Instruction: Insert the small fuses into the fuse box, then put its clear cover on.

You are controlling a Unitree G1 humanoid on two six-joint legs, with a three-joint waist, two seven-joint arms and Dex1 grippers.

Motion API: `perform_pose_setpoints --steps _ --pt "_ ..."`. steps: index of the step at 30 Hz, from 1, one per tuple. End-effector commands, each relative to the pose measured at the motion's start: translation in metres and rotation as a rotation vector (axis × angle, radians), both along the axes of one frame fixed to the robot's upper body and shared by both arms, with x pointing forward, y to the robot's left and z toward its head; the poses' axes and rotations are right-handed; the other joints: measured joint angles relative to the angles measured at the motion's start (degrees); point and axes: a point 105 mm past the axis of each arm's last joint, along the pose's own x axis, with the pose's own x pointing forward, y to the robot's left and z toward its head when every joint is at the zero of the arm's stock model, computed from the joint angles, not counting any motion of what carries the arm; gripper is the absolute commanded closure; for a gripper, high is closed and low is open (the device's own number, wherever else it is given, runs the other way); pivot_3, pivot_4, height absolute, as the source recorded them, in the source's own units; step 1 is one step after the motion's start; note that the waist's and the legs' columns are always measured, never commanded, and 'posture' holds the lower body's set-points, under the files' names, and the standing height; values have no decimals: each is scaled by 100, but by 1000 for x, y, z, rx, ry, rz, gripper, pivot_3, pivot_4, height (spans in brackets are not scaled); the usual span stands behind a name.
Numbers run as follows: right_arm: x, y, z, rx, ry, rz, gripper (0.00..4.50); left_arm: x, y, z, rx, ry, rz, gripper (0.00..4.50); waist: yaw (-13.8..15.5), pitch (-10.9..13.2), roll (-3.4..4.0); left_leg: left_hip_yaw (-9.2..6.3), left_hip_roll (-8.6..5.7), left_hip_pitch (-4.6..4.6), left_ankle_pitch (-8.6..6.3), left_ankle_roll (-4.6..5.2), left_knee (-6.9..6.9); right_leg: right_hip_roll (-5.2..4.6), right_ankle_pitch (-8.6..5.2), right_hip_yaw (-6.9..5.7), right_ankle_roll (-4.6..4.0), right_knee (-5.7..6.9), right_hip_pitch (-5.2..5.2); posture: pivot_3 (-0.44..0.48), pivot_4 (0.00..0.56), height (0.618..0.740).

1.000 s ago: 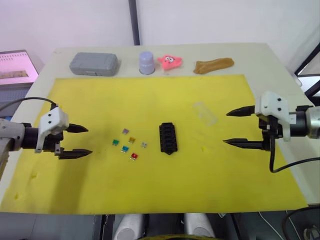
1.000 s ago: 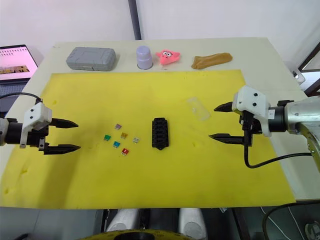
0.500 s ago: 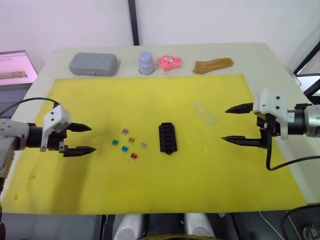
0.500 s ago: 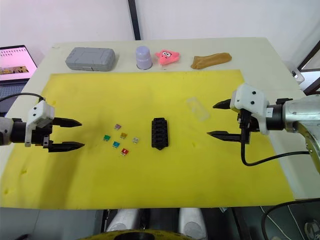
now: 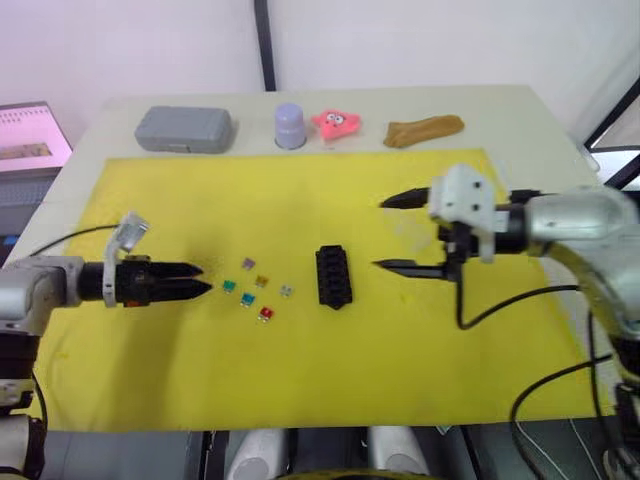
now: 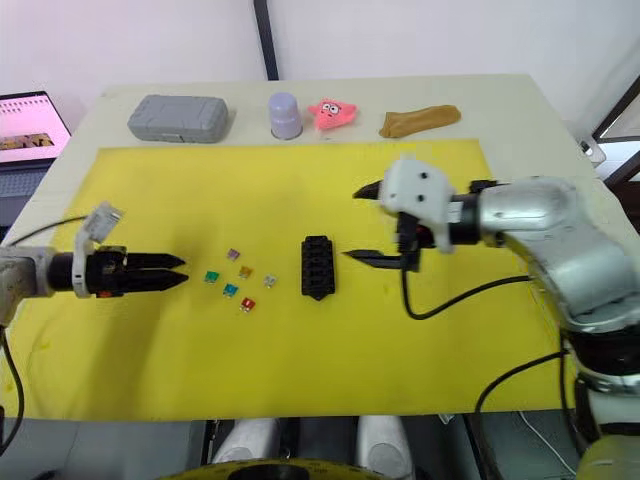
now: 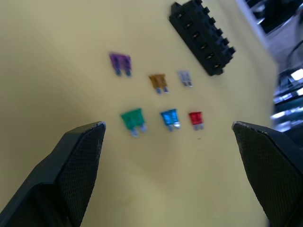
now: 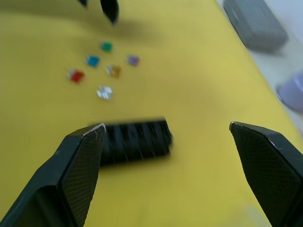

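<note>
The black fuse box [image 5: 333, 277] lies mid-mat. Left of it lie several small fuses: purple [image 5: 248, 263], amber [image 5: 262, 281], green [image 5: 229, 286], teal [image 5: 247, 299], grey [image 5: 286, 291] and red [image 5: 266, 313]. My left gripper [image 5: 197, 280] hovers just left of the green fuse. The left wrist view shows it open [image 7: 166, 125] around the fuse cluster. My right gripper [image 5: 382, 234] is open just right of the fuse box, which lies between its fingers in the right wrist view [image 8: 135, 139]. The clear cover [image 5: 408, 230] shows only faintly between those fingers.
A yellow mat [image 5: 300, 380] covers the table. Along the back edge stand a grey case [image 5: 184, 128], a lavender cup [image 5: 289, 125], a pink star toy [image 5: 337, 122] and a brown lump [image 5: 424, 129]. A laptop [image 5: 30, 135] sits off the table's left.
My right gripper has swung left from the mat's right side to just beside the fuse box. The left gripper has moved right toward the fuses and rolled at the wrist. Both stay open.
</note>
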Motion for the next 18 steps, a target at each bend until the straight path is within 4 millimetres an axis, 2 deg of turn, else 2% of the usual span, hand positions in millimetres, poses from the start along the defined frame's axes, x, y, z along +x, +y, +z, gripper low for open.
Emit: perform_pose_setpoints --steps 1,4,10,18 --pt "-2 10 8 -2 -62 21 0 -2 4 8 -45 60 27 819 9 0 -5 -1 -1 -2 0 0 0 1 0 0 0 1 -1 0 150 740" --pt "0 17 10 6 -69 28 0 -2 8 1 -31 126 62 2335 14 0 -6 -1 -3 -2 1 -1 3 -2 0 0 0 -1 -2 0 150 740" --pt "-2 24 10 26 -65 37 0 8 9 -3 -37 176 100 2335 20 -1 -6 -2 -12 -2 2 -4 3 -1 0 0 -1 1 -2 0 150 740" --pt "-3 23 12 25 -64 33 0 25 -4 -4 -77 226 94 2335 5 -2 -8 -4 -24 -3 3 -5 5 -1 0 0 -1 5 -3 0 150 740"
